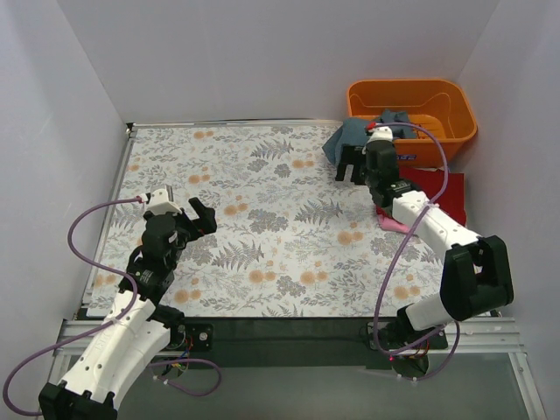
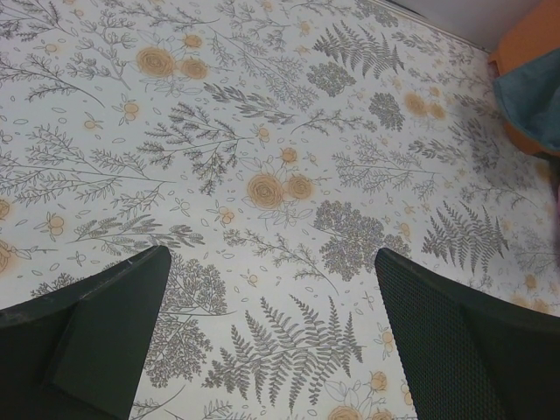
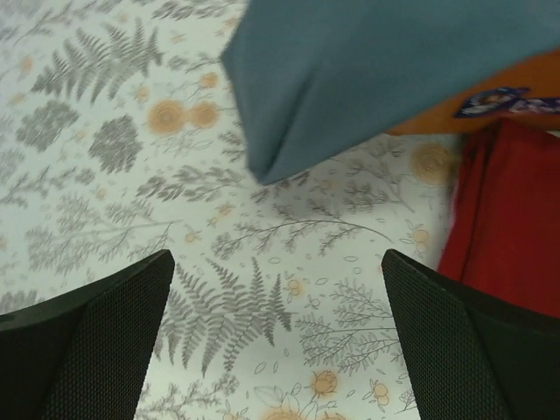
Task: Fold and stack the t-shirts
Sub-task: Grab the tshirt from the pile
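A slate blue-grey t-shirt (image 1: 343,138) hangs over the front left rim of the orange basket (image 1: 411,109), its lower corner down toward the table (image 3: 376,70). Right of it lies a folded dark red t-shirt (image 1: 442,188) (image 3: 512,236), with a pink t-shirt (image 1: 391,224) showing under its near edge. My right gripper (image 1: 353,168) (image 3: 276,262) hovers just in front of the blue-grey shirt's hanging corner, open and holding nothing. At the table's left, my left gripper (image 1: 188,210) (image 2: 271,254) is open over bare floral cloth.
The floral tablecloth (image 1: 262,227) covers the whole work surface. White walls close in the back and both sides. In the left wrist view the basket (image 2: 529,35) and the blue-grey shirt (image 2: 534,101) sit at the far right edge.
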